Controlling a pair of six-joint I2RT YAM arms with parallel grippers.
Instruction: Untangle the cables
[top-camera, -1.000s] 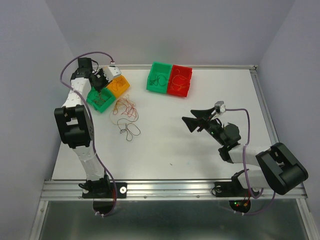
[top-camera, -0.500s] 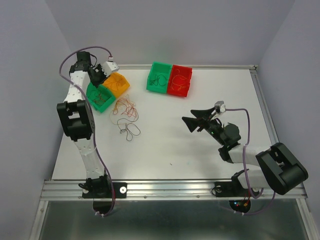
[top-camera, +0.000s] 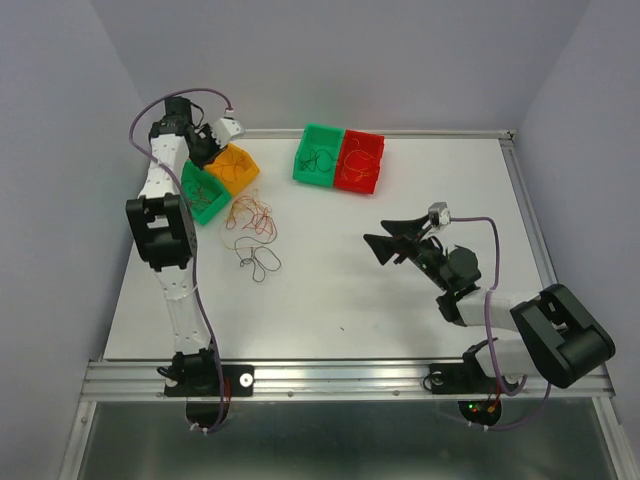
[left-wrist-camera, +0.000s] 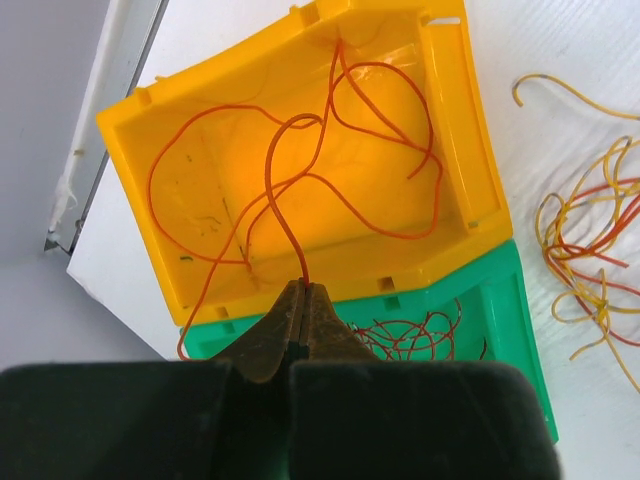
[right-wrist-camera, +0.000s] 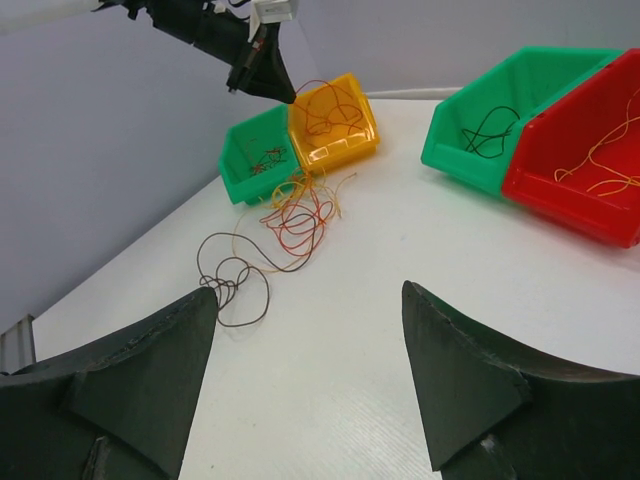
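Note:
My left gripper (left-wrist-camera: 303, 290) is shut on a thin orange wire (left-wrist-camera: 290, 190) whose loops lie in the yellow-orange bin (left-wrist-camera: 180, 200). It hovers over the edge between that bin and the green bin (left-wrist-camera: 500, 310), which holds red wires (left-wrist-camera: 415, 335). In the top view the left gripper (top-camera: 207, 150) is at the back left. A tangle of red, orange and dark wires (top-camera: 252, 228) lies on the table right of the bins. My right gripper (right-wrist-camera: 310, 300) is open and empty above the table, right of the tangle (right-wrist-camera: 285, 215).
A second green bin (top-camera: 318, 154) with dark wires and a red bin (top-camera: 359, 162) with orange wires stand at the back middle. The table's (top-camera: 400, 310) left edge runs close beside the left bins.
My left gripper has moved slightly back, with the orange wire in it. The right arm has not moved.

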